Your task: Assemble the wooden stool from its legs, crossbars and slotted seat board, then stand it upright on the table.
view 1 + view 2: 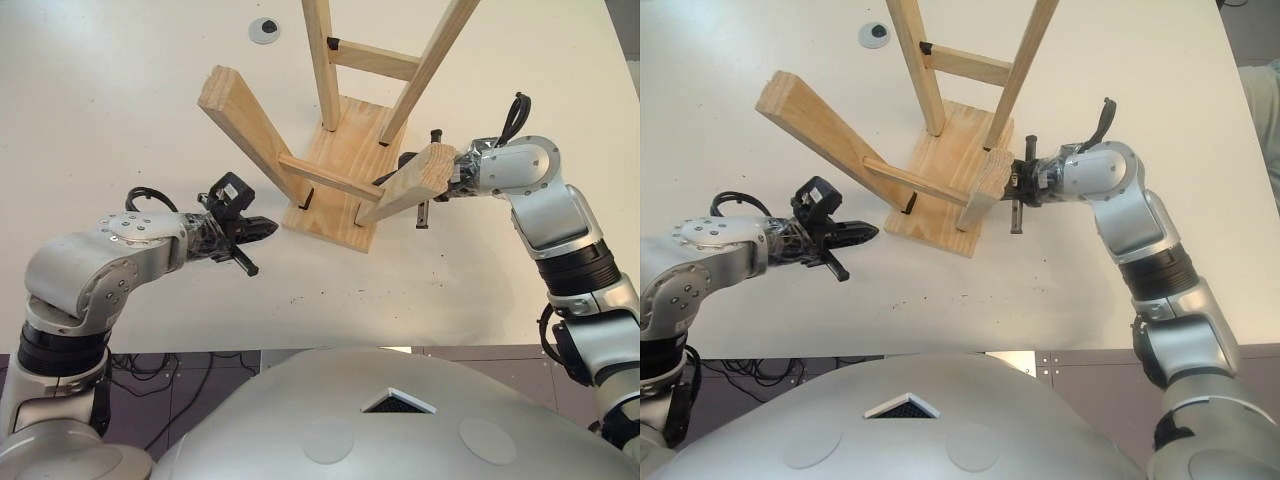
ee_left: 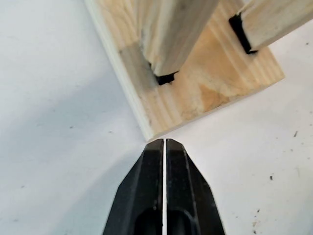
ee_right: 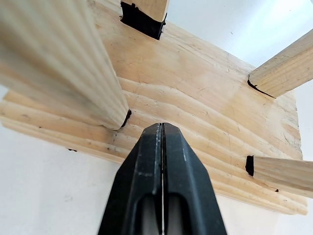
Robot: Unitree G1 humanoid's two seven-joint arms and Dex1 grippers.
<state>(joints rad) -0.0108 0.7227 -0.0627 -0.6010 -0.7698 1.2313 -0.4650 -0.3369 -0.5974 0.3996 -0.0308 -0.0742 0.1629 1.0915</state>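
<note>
Stool: I see it upside down, seat board (image 1: 340, 218) flat on the table (image 1: 110, 110), legs (image 1: 243, 118) up, crossbars (image 1: 330, 178) between them.
Left arm: elbow bent, forearm low, pointing inward.
Left gripper (image 2: 164, 145): fingers pressed together, empty, tip just beside the board's near corner, apart from it.
Right arm: forearm pointing inward at the board's right edge.
Right gripper (image 3: 162, 129): fingers pressed together, empty, tip over the board by a leg's base.
</note>
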